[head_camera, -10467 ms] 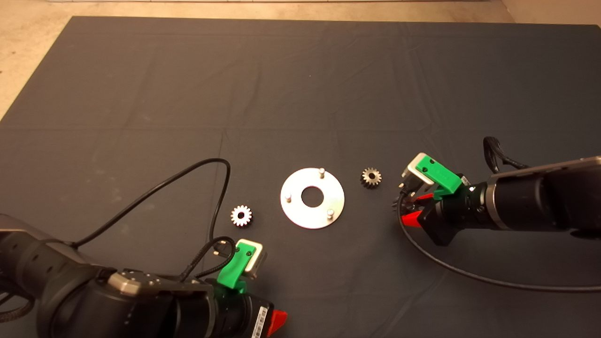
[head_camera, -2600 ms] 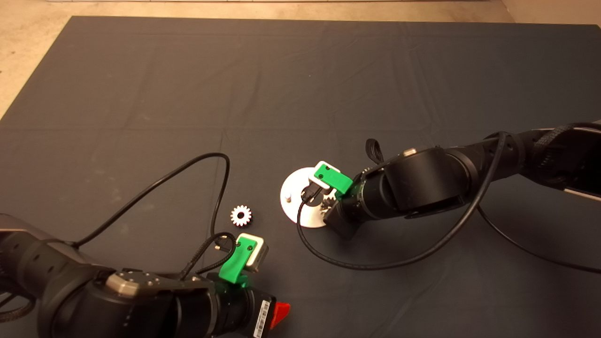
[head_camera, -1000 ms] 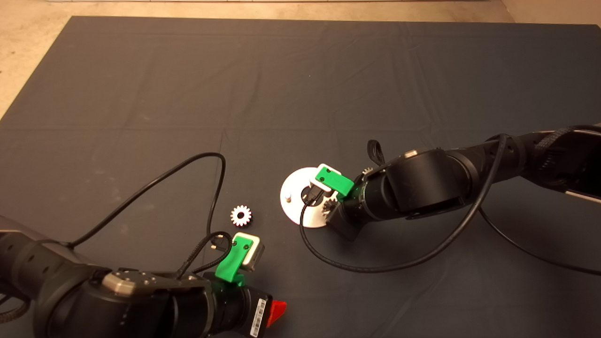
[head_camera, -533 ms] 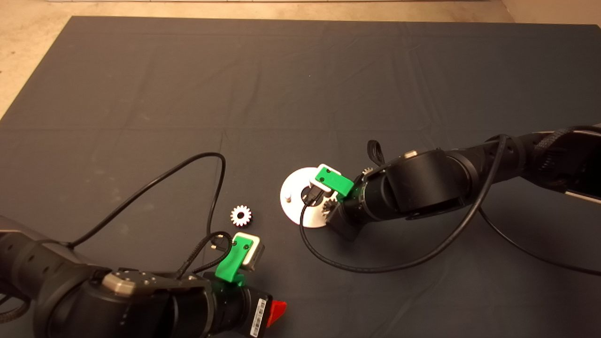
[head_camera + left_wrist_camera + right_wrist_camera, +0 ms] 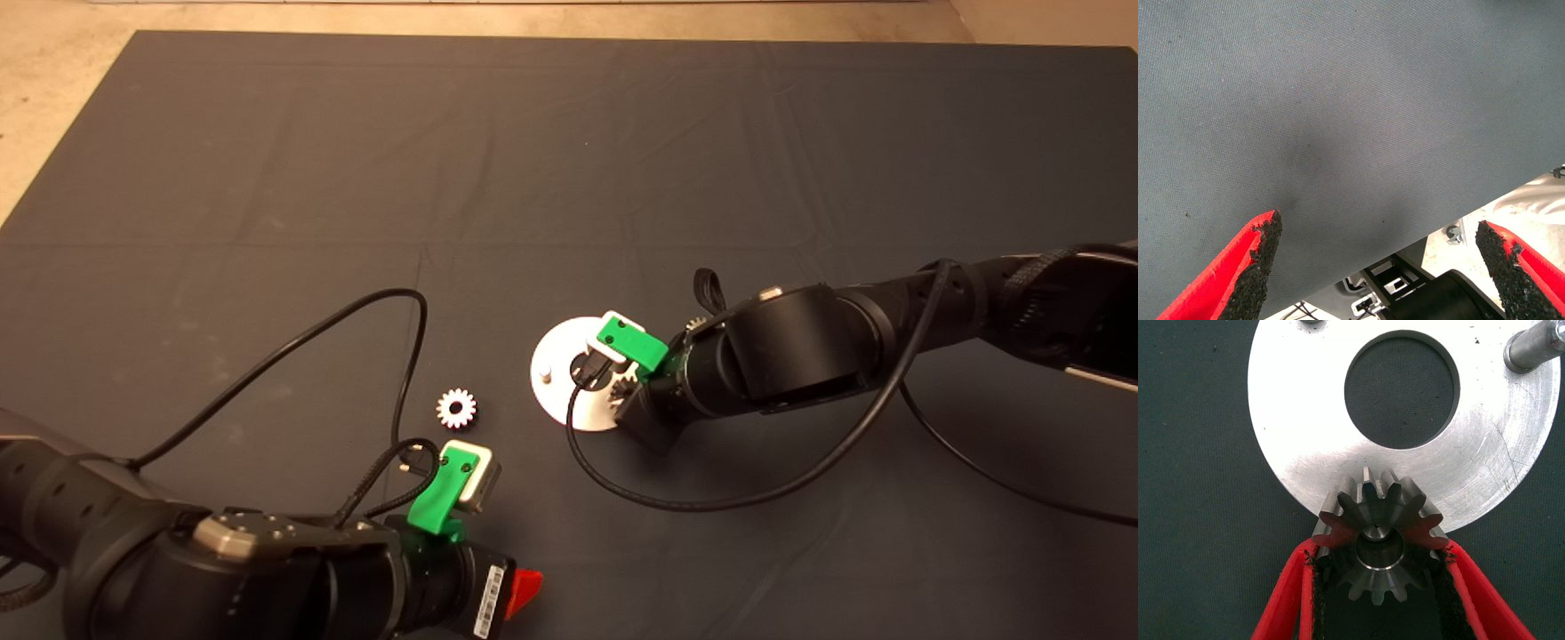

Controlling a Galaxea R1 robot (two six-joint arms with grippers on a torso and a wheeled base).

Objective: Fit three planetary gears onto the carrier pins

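first gear over the pin

right gripper (image 5: pixel 1378 587) clamped on a planetary gear (image 5: pixel 1379 537), poised at the near rim of the carrier disc (image 5: pixel 1305 440), pin tip showing in the bore. likely needs a straight press down, then release. reaching in low from the right, wrist angled down. second gear (image 5: pixel 457 408) loose on the desk (image 5: pixel 267 178). left gripper (image 5: pixel 1378 267) parked lower left, spread wide, empty.
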